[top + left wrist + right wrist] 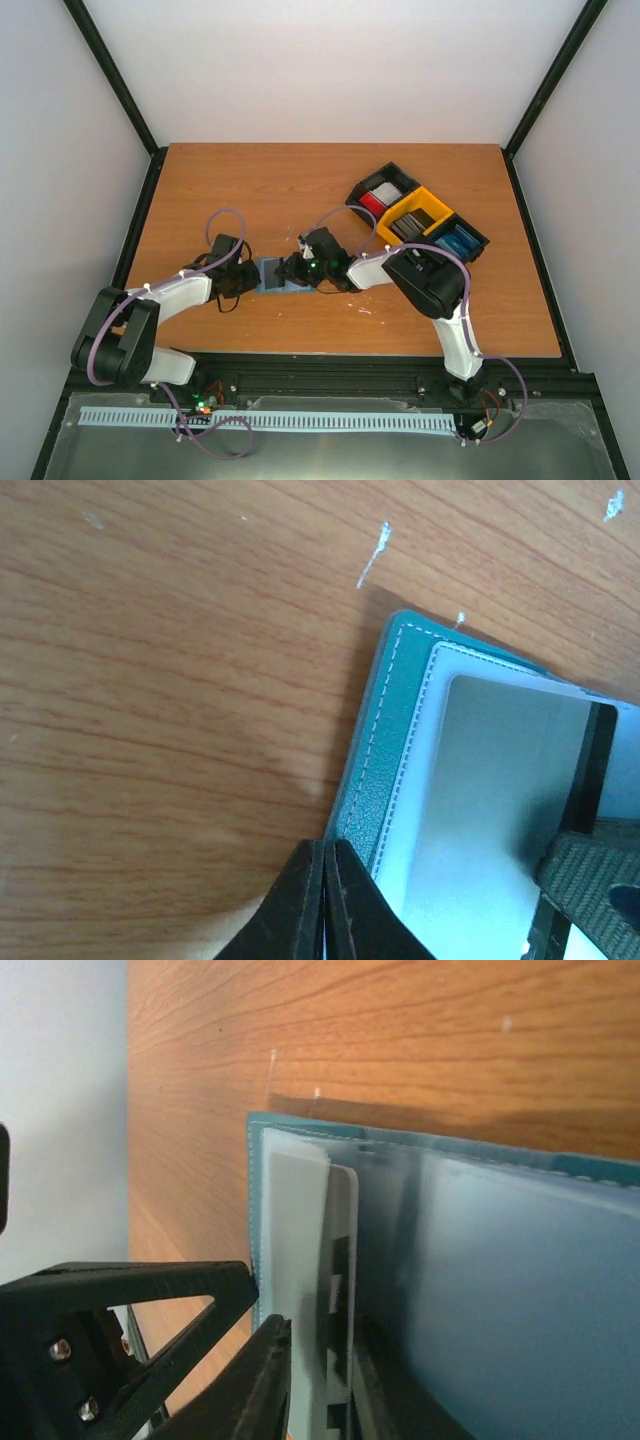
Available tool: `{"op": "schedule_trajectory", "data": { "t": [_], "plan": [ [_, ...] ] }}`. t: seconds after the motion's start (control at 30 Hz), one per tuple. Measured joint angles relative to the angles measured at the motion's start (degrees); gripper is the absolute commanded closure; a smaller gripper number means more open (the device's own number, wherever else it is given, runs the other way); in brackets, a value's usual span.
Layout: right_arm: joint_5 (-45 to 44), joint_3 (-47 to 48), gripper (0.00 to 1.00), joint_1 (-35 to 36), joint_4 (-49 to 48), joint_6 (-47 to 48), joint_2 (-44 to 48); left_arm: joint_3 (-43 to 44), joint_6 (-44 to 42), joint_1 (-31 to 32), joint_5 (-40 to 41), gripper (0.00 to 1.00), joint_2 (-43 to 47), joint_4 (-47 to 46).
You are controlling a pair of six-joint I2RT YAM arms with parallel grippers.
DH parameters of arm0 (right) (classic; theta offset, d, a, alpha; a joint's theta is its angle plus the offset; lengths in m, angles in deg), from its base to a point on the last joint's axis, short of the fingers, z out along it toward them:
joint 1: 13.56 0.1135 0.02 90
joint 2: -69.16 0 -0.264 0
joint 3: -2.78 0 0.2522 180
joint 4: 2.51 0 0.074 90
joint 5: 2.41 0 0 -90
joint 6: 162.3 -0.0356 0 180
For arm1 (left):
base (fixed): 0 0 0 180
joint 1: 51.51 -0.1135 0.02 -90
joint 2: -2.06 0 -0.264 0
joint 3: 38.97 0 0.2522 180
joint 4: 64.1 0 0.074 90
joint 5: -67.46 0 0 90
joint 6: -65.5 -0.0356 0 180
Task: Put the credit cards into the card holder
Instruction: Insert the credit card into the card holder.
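Teal card holder, left end effector pinching edge

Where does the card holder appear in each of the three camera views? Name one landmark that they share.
Top external: card holder lies mid-table, between left end effector and right end effector.
Left wrist: card holder fills the lower right.
Right wrist: card holder spans centre to right edge, a pale card at its pocket.
Shared landmark: the wooden table under it.

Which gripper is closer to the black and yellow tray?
Right. The right gripper sits over the middle of the card holder; the left gripper is on its far edge.
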State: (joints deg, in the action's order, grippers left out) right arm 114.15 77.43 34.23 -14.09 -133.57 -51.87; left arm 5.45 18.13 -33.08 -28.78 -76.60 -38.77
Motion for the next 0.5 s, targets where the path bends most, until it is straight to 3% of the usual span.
{"op": "schedule_trajectory", "data": {
  "t": [0.2, 0.5],
  "plan": [
    [-4.1, 0.8, 0.61, 0.6, 7.5, 3.2, 3.7, -0.1, -0.3, 0.0, -1.2, 0.97, 0.4, 0.0],
    [-7.0, 5.2, 0.58, 0.9, 16.9, 6.4, 4.0, -0.1, -1.2, 0.0, -4.3, 0.97, 0.4, -0.2]
  ]
}}
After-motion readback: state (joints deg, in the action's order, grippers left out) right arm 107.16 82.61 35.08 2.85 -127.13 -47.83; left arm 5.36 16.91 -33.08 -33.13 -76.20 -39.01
